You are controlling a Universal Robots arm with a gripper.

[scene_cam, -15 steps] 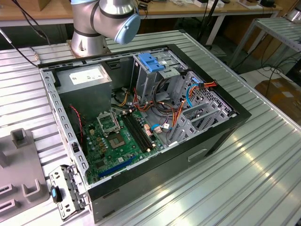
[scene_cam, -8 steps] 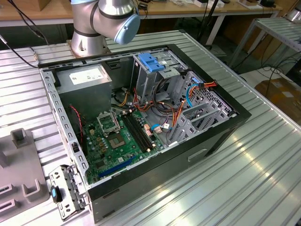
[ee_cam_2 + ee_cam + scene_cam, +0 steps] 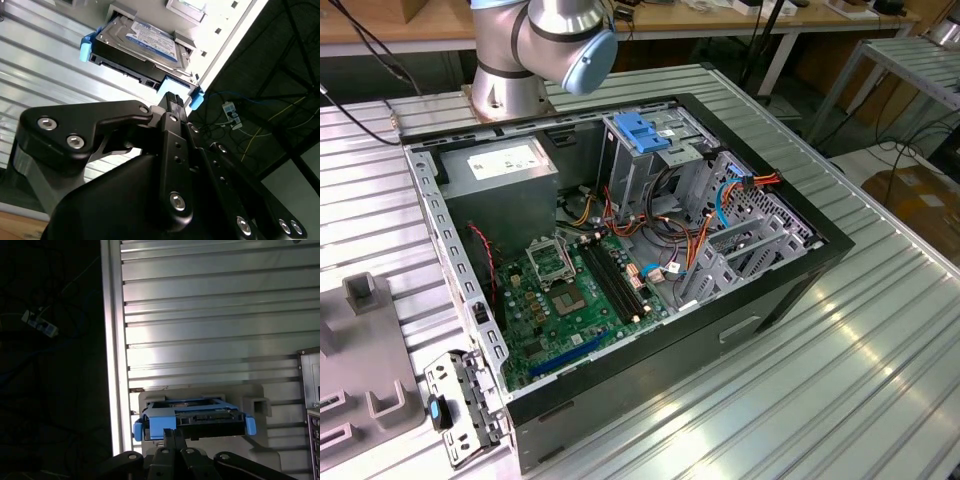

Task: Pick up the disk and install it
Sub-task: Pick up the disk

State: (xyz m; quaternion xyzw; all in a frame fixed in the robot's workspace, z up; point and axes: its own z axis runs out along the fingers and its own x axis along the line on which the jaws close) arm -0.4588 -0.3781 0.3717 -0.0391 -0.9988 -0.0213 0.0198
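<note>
1. The ribbed metal worktop (image 3: 880, 330) carries an open computer case (image 3: 640, 400) lying on its side, with its motherboard (image 3: 575, 290) facing up.
2. In the exterior view the arm (image 3: 545, 40) stands with its base at the far edge of the worktop, just behind the case.
3. Inside the case, a grey power-supply box (image 3: 505, 170) sits toward the exterior view's left. A metal cage (image 3: 640, 135) with a blue plastic top stands near it, toward the exterior view's right.
4. In both wrist views a grey holder (image 3: 255, 405) rests on the worktop just beside the worktop's edge. Beyond that edge are dark floor and a power strip (image 3: 40, 324).
5. The disk (image 3: 145, 37) (image 3: 210, 419) stands upright in that holder, label facing sideways, with blue rails along its sides.
6. The tool (image 3: 172, 98) (image 3: 172, 434) is just beside the disk's near end, at the blue front tab. Contact cannot be made out, and the tool is shut, holding nothing.
</note>
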